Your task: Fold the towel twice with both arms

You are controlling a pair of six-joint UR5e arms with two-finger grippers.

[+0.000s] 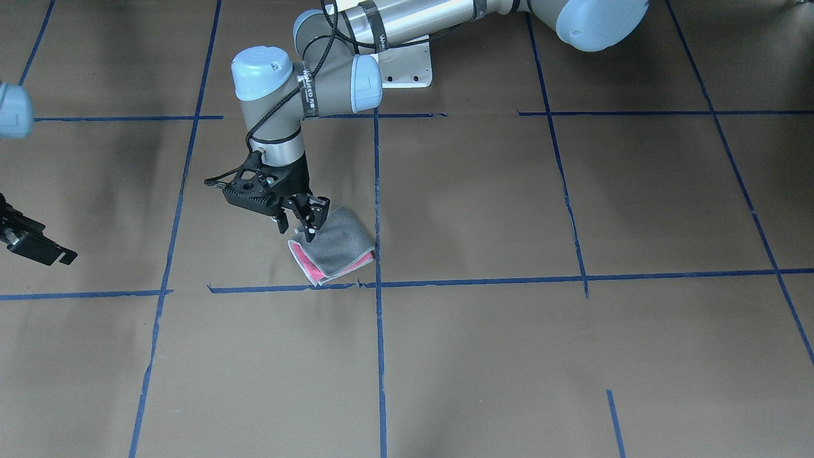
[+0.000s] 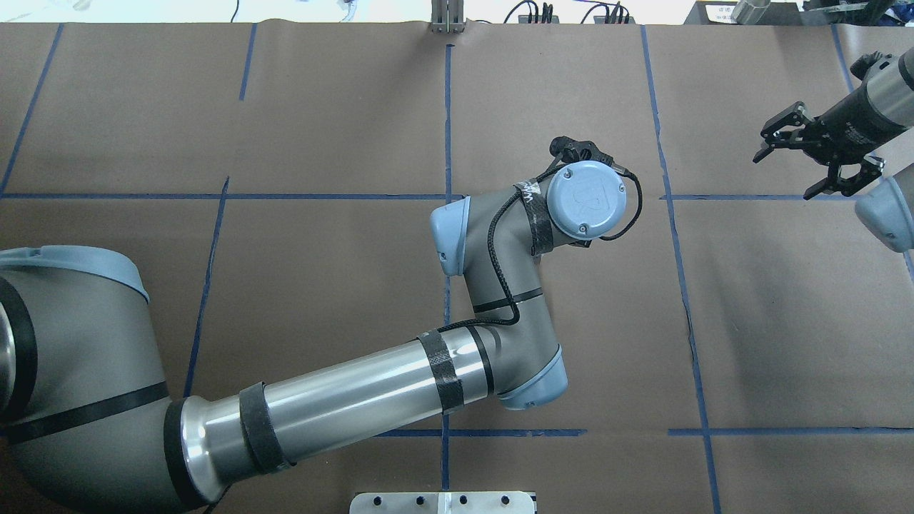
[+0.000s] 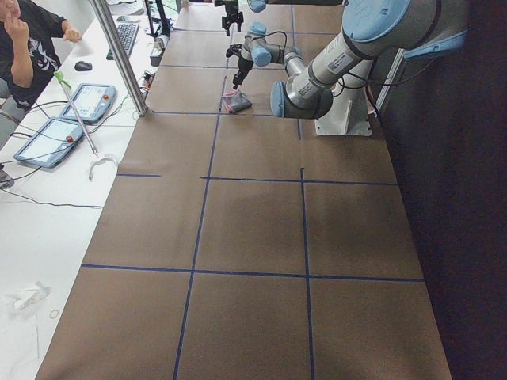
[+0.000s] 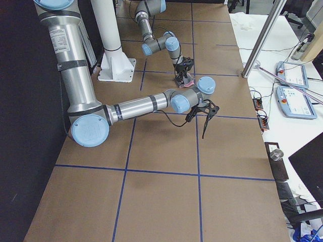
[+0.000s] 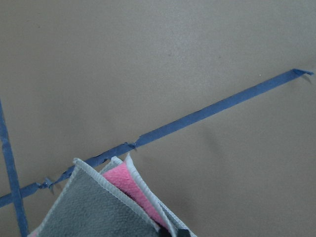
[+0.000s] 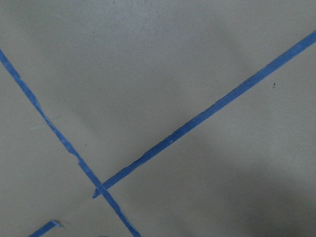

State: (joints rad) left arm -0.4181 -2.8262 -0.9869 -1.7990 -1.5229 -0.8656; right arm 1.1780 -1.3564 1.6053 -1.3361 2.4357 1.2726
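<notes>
Left gripper (image 1: 305, 221) opening above the folded towel's corner; right gripper (image 1: 35, 245) off to the side.
Front view: towel (image 1: 337, 245) flat on the table (image 1: 509, 356), grey up, pink at the edge, just beside a tape crossing (image 1: 376, 281). Left jaws look half open, above its corner. Overhead: left arm's wrist hides the towel; right jaws spread wide, empty, well apart. Side views: too small to add anything. Left wrist view: layers splayed, not flush. Risk, my read: terry snags on the jaws at lift-off and the top fold peels open, or the loose stack springs apart on release. Count: one towel, two arms, two grippers, one person (image 3: 24, 39) at the desk.
</notes>
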